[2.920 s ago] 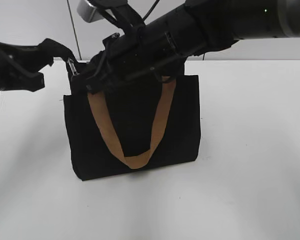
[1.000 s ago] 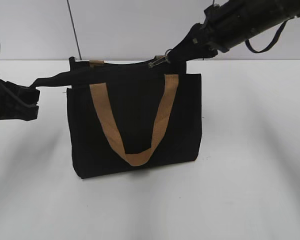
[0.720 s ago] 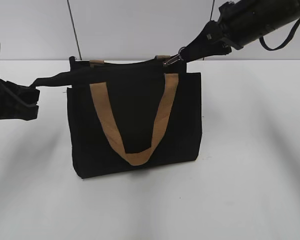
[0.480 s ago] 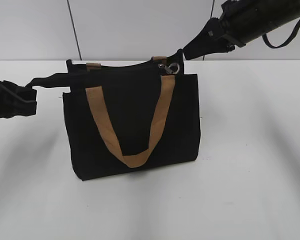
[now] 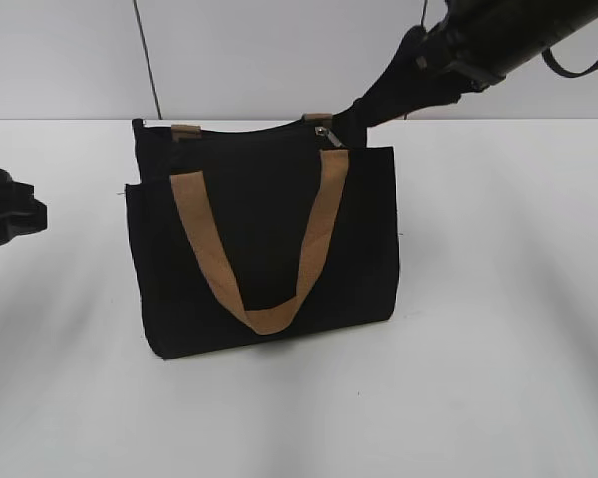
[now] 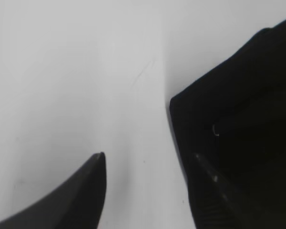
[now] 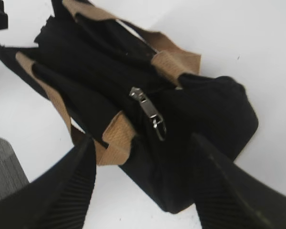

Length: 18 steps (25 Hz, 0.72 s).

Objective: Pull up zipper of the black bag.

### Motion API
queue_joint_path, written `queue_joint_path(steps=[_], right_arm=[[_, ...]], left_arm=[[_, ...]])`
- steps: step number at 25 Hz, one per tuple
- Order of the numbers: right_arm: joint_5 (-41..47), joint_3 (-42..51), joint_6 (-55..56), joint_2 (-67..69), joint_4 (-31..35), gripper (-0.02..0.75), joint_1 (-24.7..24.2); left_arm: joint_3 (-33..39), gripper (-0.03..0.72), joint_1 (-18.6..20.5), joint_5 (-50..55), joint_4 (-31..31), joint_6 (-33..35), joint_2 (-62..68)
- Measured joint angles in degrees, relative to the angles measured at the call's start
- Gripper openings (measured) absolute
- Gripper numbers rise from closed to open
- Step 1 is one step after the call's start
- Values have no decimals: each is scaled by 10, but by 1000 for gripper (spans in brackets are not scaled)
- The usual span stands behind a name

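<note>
The black bag point(image 5: 264, 239) stands upright on the white table point(image 5: 498, 299), its tan strap handle point(image 5: 254, 289) hanging down the front. The silver zipper pull point(image 5: 324, 133) lies loose near the right end of the top edge; it also shows in the right wrist view point(image 7: 150, 114). My right gripper point(image 5: 364, 108) is open and empty just above and right of the pull, its jaws wide over the bag's end point(image 7: 143, 143). My left gripper point(image 5: 30, 214) is open and empty, apart from the bag at the far left; in the left wrist view point(image 6: 149, 160) the bag's end point(image 6: 238, 124) lies by the right finger.
A pale wall point(image 5: 259, 50) stands behind the table, with a thin dark cable point(image 5: 148, 60) running down it. The second tan handle point(image 7: 174, 62) lies over the far side of the bag. White table surface lies all round the bag.
The right gripper pulled the zipper pull from the bag's left end to its right end, then let it go. The left gripper released the black tab at the left end and drew back left.
</note>
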Motion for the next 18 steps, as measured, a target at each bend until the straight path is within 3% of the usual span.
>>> queue_joint_path(steps=[7, 18], right_arm=[[7, 1, 106, -23, -120, 474, 73], [-16, 168, 160, -192, -129, 474, 78]], left_arm=[[-11, 423, 0, 179, -17, -1, -97], [-14, 377, 0, 377, -34, 83, -360]])
